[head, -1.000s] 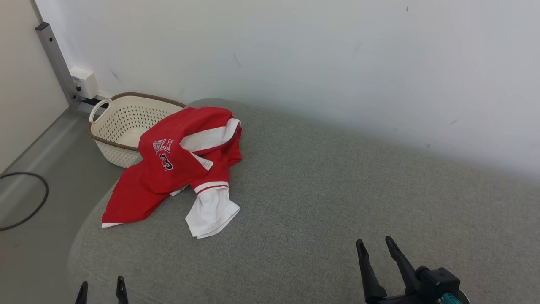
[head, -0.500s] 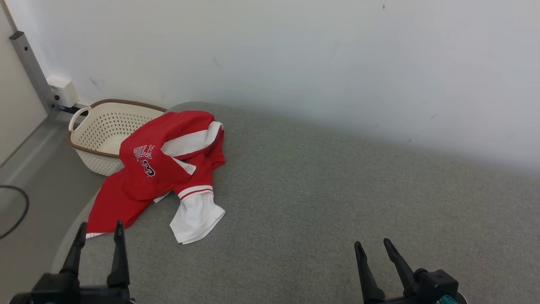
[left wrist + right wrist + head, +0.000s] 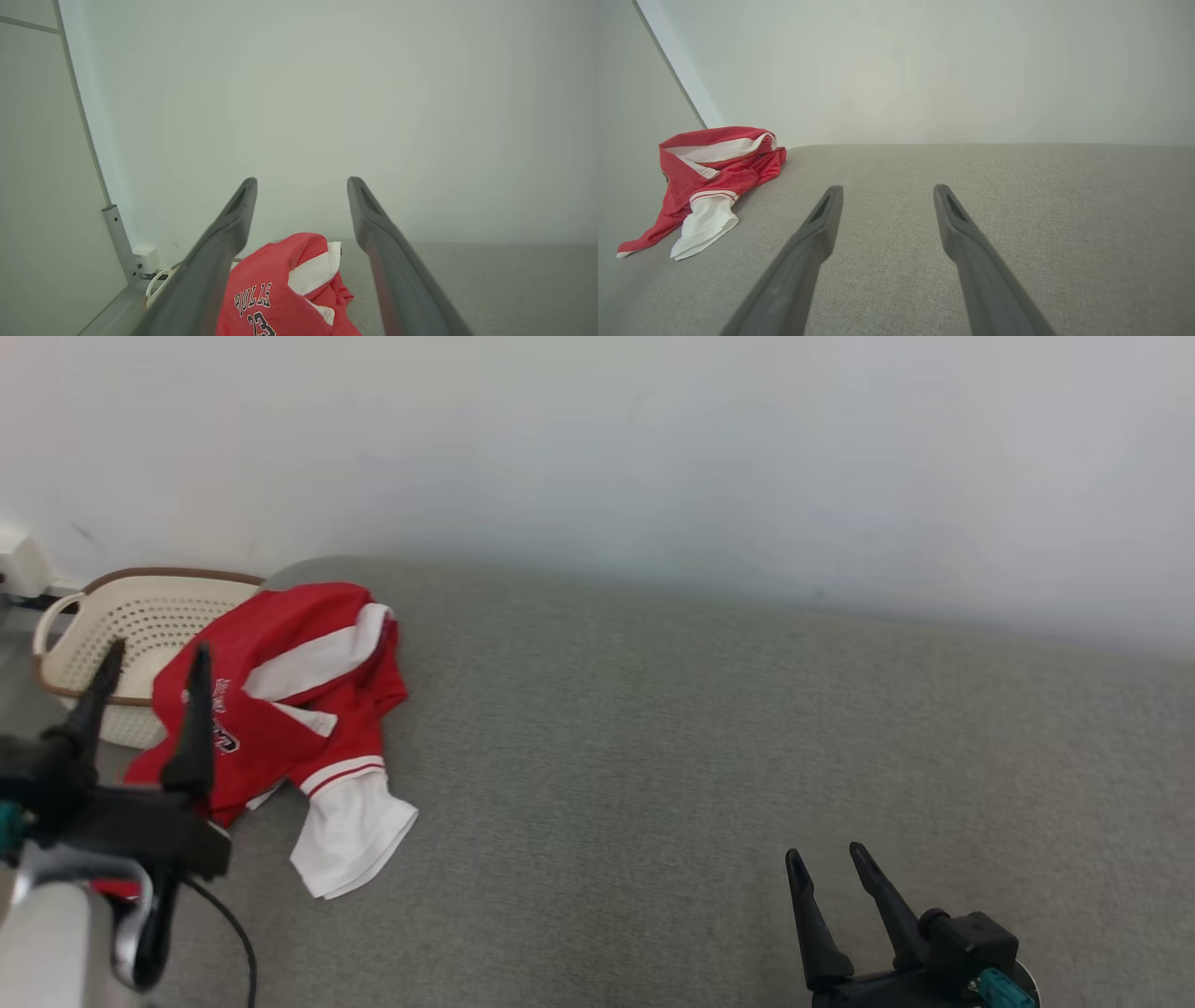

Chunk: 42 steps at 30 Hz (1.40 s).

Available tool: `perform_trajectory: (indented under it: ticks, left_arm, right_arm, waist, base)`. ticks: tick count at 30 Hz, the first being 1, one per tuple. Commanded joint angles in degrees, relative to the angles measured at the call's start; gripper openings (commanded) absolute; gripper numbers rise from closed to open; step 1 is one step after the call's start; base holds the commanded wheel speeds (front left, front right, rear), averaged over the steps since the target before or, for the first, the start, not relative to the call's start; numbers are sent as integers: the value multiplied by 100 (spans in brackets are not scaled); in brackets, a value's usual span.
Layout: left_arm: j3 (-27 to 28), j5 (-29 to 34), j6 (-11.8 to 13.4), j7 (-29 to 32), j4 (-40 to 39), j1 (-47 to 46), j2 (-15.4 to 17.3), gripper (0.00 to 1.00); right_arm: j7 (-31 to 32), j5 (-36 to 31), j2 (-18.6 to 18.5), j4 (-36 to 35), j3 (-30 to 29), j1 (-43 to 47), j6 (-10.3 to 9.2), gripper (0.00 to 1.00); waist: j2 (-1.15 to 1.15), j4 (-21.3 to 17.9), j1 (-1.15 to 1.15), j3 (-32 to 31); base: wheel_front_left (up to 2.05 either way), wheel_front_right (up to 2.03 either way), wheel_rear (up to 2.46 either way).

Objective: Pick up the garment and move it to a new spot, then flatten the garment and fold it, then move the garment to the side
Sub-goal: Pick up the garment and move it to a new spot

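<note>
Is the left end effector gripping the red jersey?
No: the left end effector is wide open and empty, with the red jersey lying crumpled on the cushion beyond it.

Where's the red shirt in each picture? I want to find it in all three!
Head view: shirt at the left, on the left end of the grey cushion.
Left wrist view: shirt at the bottom, near the middle, number showing.
Right wrist view: shirt at the far left, white sleeve lowest.
Shared landmark: the grey cushion under the white wall, seen in all three.
</note>
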Motion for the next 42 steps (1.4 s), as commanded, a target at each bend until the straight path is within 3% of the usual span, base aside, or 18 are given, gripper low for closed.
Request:
perform_trajectory:
  ticks: [1, 13, 22, 30, 41, 42]
  left_arm:
    - [71, -221, -62, 118, 97, -256, 74, 100]
    - [115, -497, -232, 746, 980, -1404, 672, 100]
    - [-51, -640, -289, 1077, 2490, -2116, 1008, 100]
    - [-298, -435, -315, 1159, 3631, -2404, 1353, 100]
    - [-751, -169, -290, 1424, 4615, -2679, 1531, 100]
    - [-777, -131, -241, 1442, 4687, -2682, 1549, 80]
  right_arm:
    - [-16, 27, -58, -5, -13, -84, 4, 100]
    - [-17, 68, -133, -110, -87, -251, 4, 100]
    - [-17, 92, -193, -190, -101, -473, 4, 100]
    - [-17, 115, -261, -209, -111, -590, 4, 100]
    - [-17, 136, -311, -193, -127, -667, 4, 100]
    - [-17, 135, -309, -188, -124, -668, 4, 100]
  waist:
    - [-1, -315, -1, 200]
    - [-1, -809, -1, 583]
    - [-1, -1110, -1, 1047]
    - [-1, -1409, -1, 1308]
    - [-1, -1536, -1, 1402]
    - [-1, -1536, -1, 1395]
  base:
    - [0, 0, 0]
    - [0, 0, 0]
    - [0, 0, 0]
    - [0, 0, 0]
    - [0, 0, 0]
    - [0, 0, 0]
